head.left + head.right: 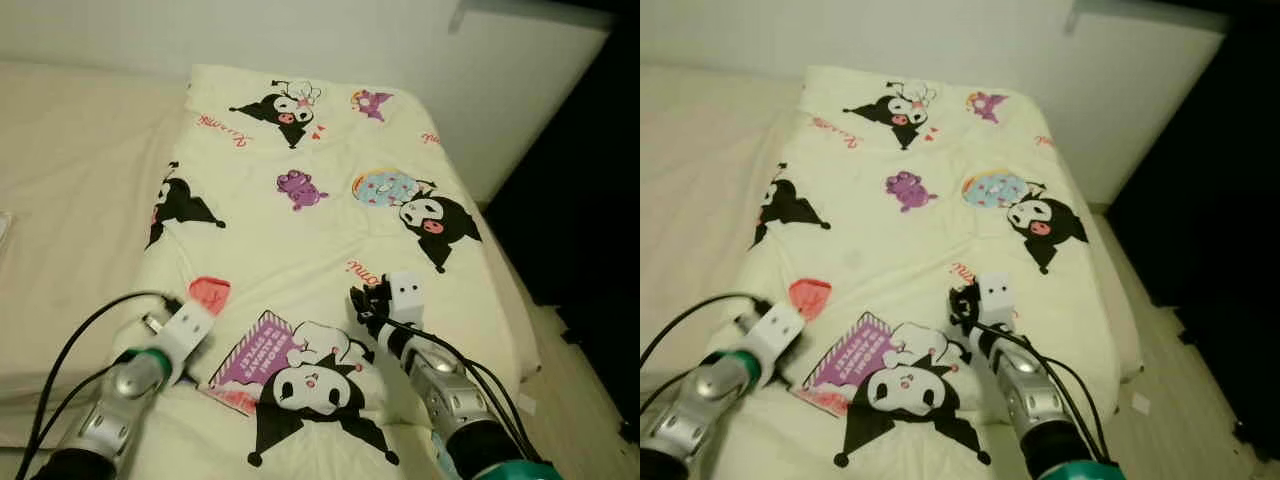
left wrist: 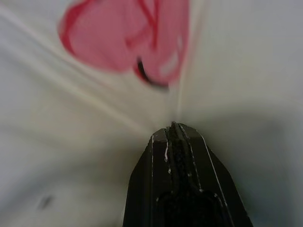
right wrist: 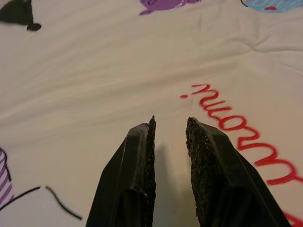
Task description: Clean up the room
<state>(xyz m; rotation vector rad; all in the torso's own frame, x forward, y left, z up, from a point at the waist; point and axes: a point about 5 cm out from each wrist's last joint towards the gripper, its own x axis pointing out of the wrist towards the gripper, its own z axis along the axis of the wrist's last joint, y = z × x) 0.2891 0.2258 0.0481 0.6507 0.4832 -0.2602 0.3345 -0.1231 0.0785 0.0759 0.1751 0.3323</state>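
Observation:
A cream blanket (image 1: 330, 230) printed with black cartoon figures lies spread over the bed. My left gripper (image 2: 174, 125) is at the blanket's left edge, next to a pink printed shape (image 2: 128, 38). Its fingers are shut, and a fold of the fabric runs out from their tips. My right gripper (image 1: 362, 300) hovers low over the blanket's near right part, beside red script (image 3: 236, 118). It is open by a narrow gap with nothing between the fingers (image 3: 142, 156).
A beige mattress (image 1: 70, 180) stretches to the left of the blanket. A white wall (image 1: 480, 90) stands behind the bed. A strip of wooden floor (image 1: 590, 400) and a dark area run along the bed's right side.

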